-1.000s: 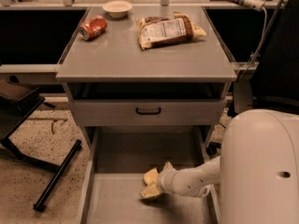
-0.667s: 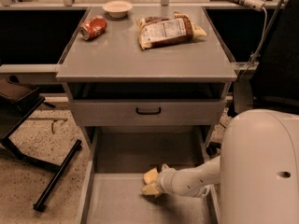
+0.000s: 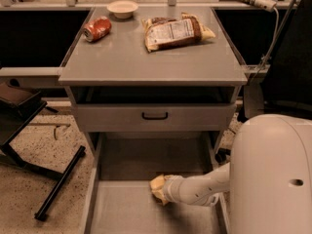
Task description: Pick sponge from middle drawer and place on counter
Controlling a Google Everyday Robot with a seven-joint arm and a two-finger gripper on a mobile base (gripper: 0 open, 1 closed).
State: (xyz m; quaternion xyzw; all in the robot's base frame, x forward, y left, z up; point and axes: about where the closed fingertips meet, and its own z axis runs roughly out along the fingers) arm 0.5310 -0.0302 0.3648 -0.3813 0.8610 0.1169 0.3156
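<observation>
The middle drawer [image 3: 124, 213] is pulled out at the bottom of the view, a wide shallow grey tray with low side walls. My gripper [image 3: 157, 190] reaches in from the right on a white arm and sits low over the drawer floor near its middle. Its pale-yellow end is all that shows there. I cannot tell a sponge apart from it, so the sponge is hidden or merged with the gripper. The counter [image 3: 126, 62] is the flat grey cabinet top above.
On the counter lie a red can [image 3: 97, 29], a small white bowl [image 3: 122, 8] and a snack bag [image 3: 175, 31]. A closed drawer front with a black handle [image 3: 155, 116] sits above the open drawer. My white body [image 3: 273, 174] fills the lower right. A black stand [image 3: 58, 184] is at the left.
The gripper has stayed at nearly the same spot low in the drawer. Nothing else has moved.
</observation>
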